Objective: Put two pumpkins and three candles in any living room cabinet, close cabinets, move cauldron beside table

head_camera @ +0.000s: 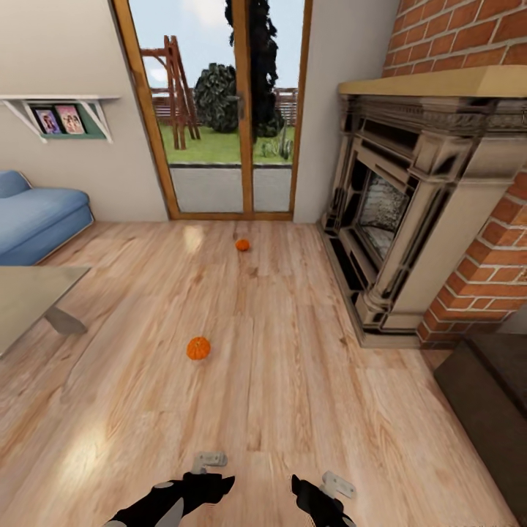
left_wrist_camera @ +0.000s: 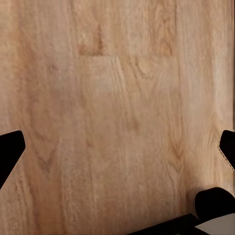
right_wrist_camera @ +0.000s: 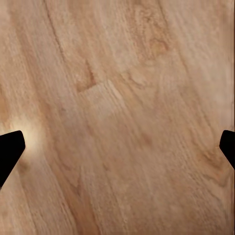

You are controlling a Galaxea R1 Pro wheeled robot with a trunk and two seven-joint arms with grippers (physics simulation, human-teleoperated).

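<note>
Two orange pumpkins lie on the wooden floor in the head view. The nearer pumpkin (head_camera: 198,348) is ahead of me and a little left; the farther pumpkin (head_camera: 242,245) sits close to the glass door. My left gripper (head_camera: 214,479) and right gripper (head_camera: 313,489) hang low at the front, well short of both pumpkins. Each wrist view looks down on bare planks, with the left gripper (left_wrist_camera: 117,147) and the right gripper (right_wrist_camera: 117,147) open and holding nothing. A dark-brown corner of the cabinet (head_camera: 489,380) shows at the right. The candles and the cauldron are out of view.
An ornate grey fireplace (head_camera: 395,219) in a brick wall stands on the right. At the left a grey table (head_camera: 29,300) juts in, with a blue sofa (head_camera: 36,216) behind it. A glass door (head_camera: 219,110) closes the far wall.
</note>
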